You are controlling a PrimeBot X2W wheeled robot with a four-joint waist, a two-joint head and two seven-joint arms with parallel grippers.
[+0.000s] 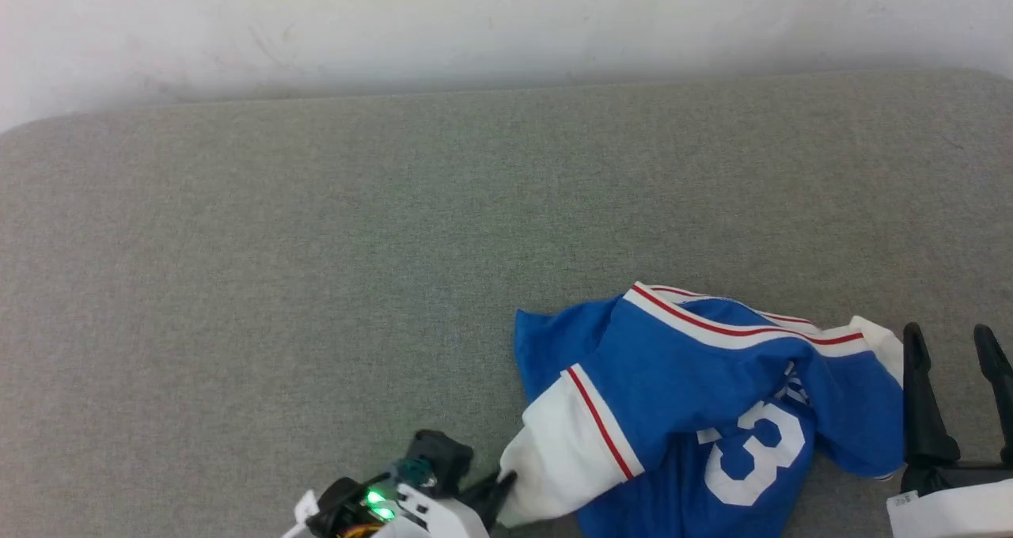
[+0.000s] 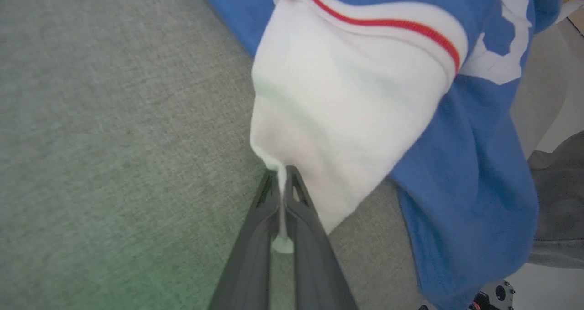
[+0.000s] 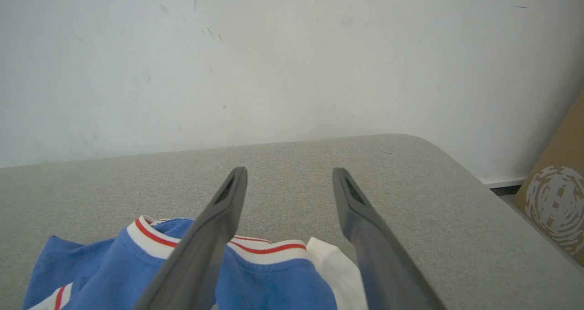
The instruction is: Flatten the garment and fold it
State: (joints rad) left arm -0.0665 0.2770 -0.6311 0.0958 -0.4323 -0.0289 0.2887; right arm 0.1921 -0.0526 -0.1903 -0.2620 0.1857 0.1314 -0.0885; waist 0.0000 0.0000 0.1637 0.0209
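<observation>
The garment (image 1: 696,380) shows a white "3". Left gripper (image 2: 283,172) pinches its white sleeve (image 2: 346,109); right gripper (image 1: 948,332) stands spread beside it.

White 3 (image 1: 756,451) on garment (image 1: 681,372) chest; lettering (image 1: 795,388) unreadable.

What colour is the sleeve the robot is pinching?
White sleeve, with a red stripe; clearest in left wrist view.

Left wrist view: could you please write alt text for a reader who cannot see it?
The left claw is shut on the hem of the white sleeve of the crumpled blue garment, which lies on a grey fabric surface.
</observation>
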